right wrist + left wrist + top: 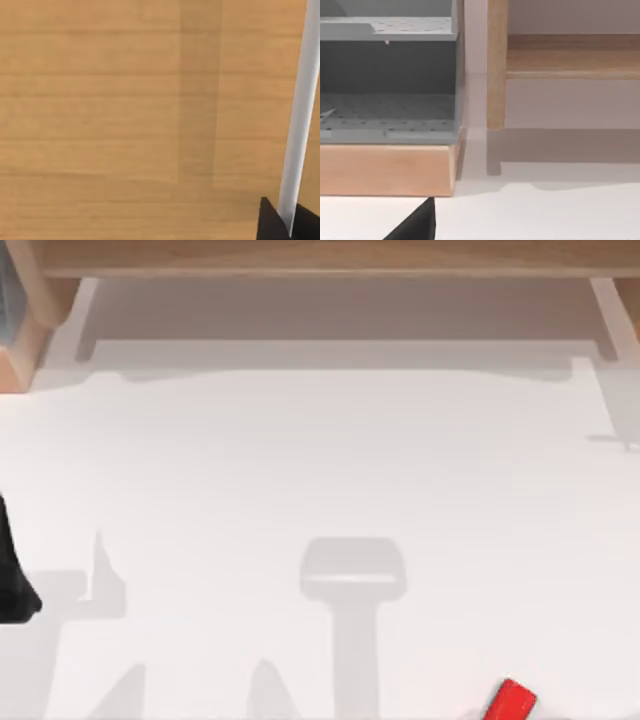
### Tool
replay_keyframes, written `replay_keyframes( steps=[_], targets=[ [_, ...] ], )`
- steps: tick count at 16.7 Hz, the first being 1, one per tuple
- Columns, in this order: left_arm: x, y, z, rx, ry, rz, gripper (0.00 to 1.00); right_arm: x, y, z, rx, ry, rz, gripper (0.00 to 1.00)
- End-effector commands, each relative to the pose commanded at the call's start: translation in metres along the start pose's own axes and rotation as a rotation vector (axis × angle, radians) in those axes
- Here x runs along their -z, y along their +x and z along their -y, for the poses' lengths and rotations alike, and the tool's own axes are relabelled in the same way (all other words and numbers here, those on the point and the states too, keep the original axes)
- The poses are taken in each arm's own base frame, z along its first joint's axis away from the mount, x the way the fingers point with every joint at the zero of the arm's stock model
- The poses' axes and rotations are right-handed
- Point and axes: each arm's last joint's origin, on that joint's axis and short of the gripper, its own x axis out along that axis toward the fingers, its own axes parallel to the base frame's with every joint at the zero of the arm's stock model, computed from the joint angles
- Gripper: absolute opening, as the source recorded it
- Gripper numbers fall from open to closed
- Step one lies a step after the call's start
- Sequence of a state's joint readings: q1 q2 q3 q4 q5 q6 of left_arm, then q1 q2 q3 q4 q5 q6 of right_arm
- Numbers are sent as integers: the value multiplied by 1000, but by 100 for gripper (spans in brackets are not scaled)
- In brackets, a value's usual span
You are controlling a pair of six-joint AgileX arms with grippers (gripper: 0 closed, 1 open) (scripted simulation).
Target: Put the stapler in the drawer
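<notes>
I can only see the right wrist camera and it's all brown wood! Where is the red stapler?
Observer: In the top view, the stapler lies on the white table, at the picture's bottom edge, right of the middle.
Operator: Is something holding it?
Observer: No. Nothing touches the part I can see.
Operator: Where's the other arm?
Observer: The left arm sits parked at the table's left edge, far from the stapler.

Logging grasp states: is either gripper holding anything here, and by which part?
Nothing is visibly held. The stapler lies free on the table, near its front edge, right of centre.
</notes>
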State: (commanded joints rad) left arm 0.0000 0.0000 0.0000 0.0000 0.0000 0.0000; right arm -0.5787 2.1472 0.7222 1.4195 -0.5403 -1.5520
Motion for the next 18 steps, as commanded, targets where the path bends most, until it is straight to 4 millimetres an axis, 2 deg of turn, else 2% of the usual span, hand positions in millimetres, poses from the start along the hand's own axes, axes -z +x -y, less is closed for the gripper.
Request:
replay_keyframes(
  steps=[2,6,18],
  targets=[
    [0,0,0,0,0,0,100,0,-7,1,5,-4,1,0],
    [0,0,0,0,0,0,100,0,-7,1,7,-5,2,0],
    [0,0,0,0,0,0,100,0,-69,0,5,-4,1,0]
  ],
)
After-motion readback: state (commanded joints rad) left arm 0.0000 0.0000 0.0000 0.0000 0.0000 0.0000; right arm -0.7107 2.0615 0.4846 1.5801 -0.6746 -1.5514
